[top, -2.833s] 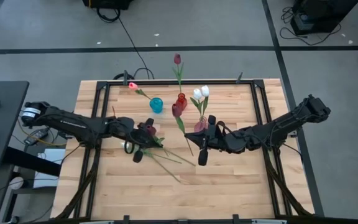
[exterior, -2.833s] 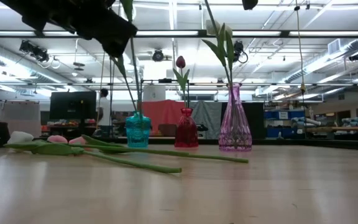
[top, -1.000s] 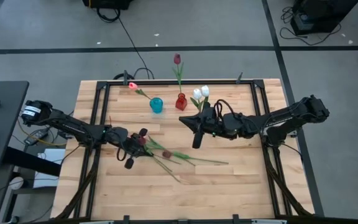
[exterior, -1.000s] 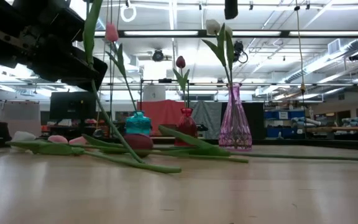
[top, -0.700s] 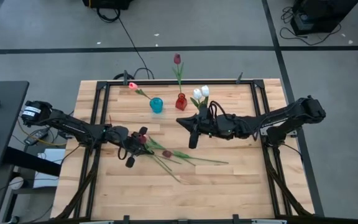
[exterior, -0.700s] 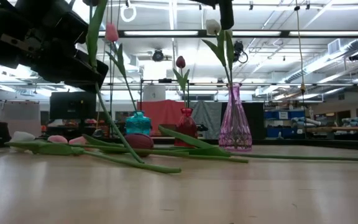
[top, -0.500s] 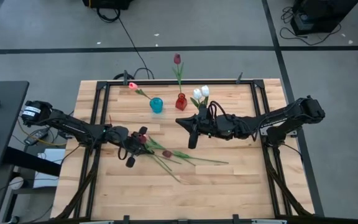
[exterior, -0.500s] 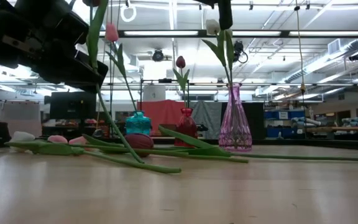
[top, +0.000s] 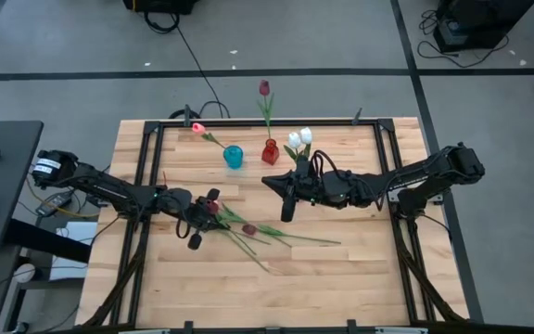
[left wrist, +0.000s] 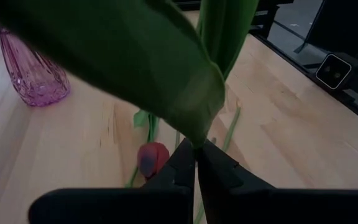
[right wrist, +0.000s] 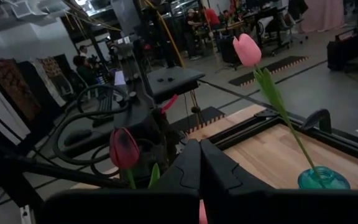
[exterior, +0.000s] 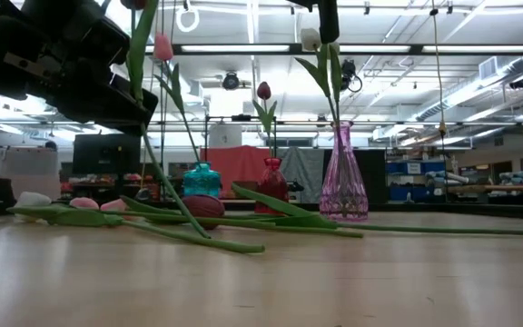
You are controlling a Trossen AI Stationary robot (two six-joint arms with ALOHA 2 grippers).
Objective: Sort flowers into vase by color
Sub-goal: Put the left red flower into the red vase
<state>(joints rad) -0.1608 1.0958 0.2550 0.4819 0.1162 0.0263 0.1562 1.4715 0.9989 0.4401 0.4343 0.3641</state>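
**Left gripper holds a dark red tulip, red vase off toward the back**

My left gripper (left wrist: 196,149) is clamped on the green stem of a tulip (exterior: 140,64), out over the left-centre of the table (top: 360,278). From table level the stem stands nearly upright and leans a little. Its dark head sits at the top and its lower end reaches down among the loose stems (exterior: 198,238); I cannot tell whether it touches the wood.

The red vase (top: 270,153), which already holds one dark red bloom, stands at the back edge. It is farther from me and to the right of these fingers, between the teal vase (top: 234,157) and the pink vase (exterior: 343,182). By my reckoning the coming move is to carry the tulip back and rightward, then drop it stem-end first down the narrow neck.

My right gripper (right wrist: 199,146) is pinched shut and looks empty. It hovers high just in front of the vases, so it is the nearer of the two to the red one.

A little under three seconds ago a dark red tulip stood tilted above the right gripper. Now a fallen tulip (top: 248,228) lies flat mid-table with its stem running off to the right. The right arm has drawn back toward the vases. Over the last half second nothing has shifted.
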